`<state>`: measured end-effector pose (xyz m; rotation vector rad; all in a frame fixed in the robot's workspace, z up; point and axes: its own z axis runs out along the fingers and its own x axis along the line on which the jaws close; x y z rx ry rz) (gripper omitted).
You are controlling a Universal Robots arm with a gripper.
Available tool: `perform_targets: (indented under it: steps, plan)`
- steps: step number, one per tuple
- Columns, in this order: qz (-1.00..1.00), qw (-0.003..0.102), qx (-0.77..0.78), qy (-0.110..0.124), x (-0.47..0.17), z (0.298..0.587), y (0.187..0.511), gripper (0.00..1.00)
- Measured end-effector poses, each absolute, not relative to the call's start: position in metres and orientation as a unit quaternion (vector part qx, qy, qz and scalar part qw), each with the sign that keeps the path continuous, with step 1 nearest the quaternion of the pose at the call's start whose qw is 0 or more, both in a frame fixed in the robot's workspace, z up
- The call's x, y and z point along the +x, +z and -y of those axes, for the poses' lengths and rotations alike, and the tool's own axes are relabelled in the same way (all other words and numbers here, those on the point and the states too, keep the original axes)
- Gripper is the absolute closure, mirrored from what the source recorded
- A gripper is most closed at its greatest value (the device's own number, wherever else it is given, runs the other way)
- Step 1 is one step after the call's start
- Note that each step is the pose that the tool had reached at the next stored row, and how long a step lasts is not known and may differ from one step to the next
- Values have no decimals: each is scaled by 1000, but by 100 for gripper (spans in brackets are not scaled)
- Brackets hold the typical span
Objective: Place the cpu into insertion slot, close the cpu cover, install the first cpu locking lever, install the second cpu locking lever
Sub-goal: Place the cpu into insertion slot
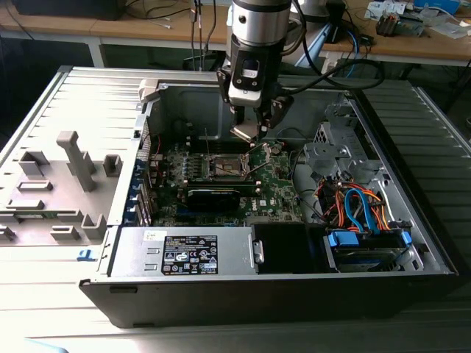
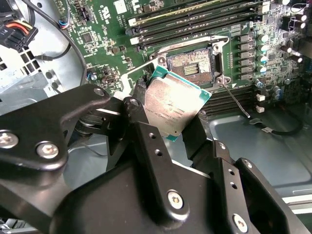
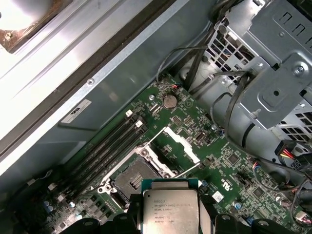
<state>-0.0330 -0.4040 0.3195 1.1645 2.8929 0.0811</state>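
My gripper is shut on the cpu, a small square chip with a silvery top, and holds it tilted a little above the green board. In both wrist views the cpu sits between the black fingers. The insertion slot lies bare just beyond the chip, its dark pin field showing. The cpu cover stands swung up beside the slot. A thin locking lever sticks out loose next to the socket.
The open computer case holds a grey power supply at the front, a drive cage and coloured cables on the exterior view's right. Long black memory slots flank the socket. A grey fixture plate lies at the exterior view's left.
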Motion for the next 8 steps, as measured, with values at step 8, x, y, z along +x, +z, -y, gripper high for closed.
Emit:
perform_targets:
  steps: [8]
  plan:
    - [-923, 11, 383, 26, -33, 404, 319, 45]
